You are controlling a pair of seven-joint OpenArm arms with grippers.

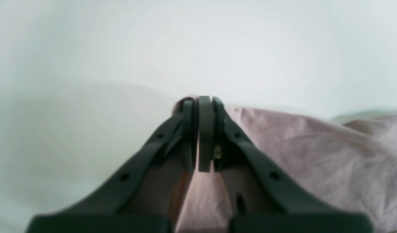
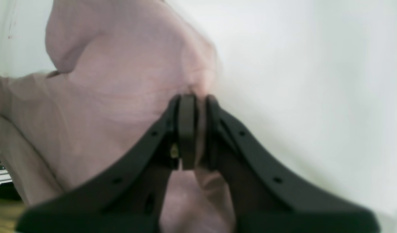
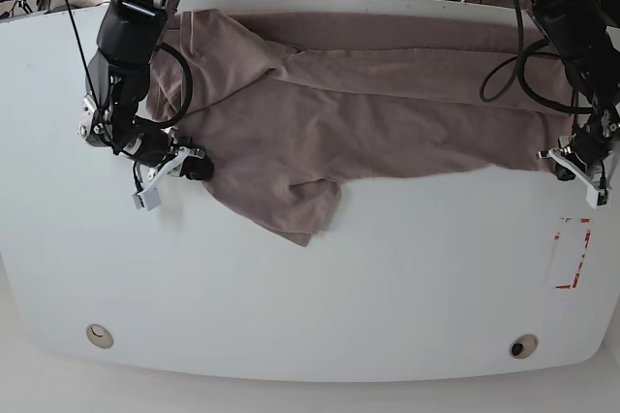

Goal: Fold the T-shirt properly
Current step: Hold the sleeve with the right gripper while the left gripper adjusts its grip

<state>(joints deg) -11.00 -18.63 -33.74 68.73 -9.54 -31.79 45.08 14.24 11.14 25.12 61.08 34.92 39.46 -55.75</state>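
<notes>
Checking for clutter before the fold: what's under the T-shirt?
Only the white table shows around the T-shirt; no bulges suggest anything beneath. The covered tabletop itself can't be seen.

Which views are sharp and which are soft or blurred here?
Base view: sharp and evenly lit, T-shirt wrinkles clear on the white table. Left wrist view: soft focus; left gripper and cloth hazy, tabletop washed out. Right wrist view: blurrier, smeared fabric edge above the right gripper.

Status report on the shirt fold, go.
Left tool shut on the T-shirt at its edge. Right tool shut on the shirt's other side. Shirt half-folded across the table. Nothing in the way.
</notes>
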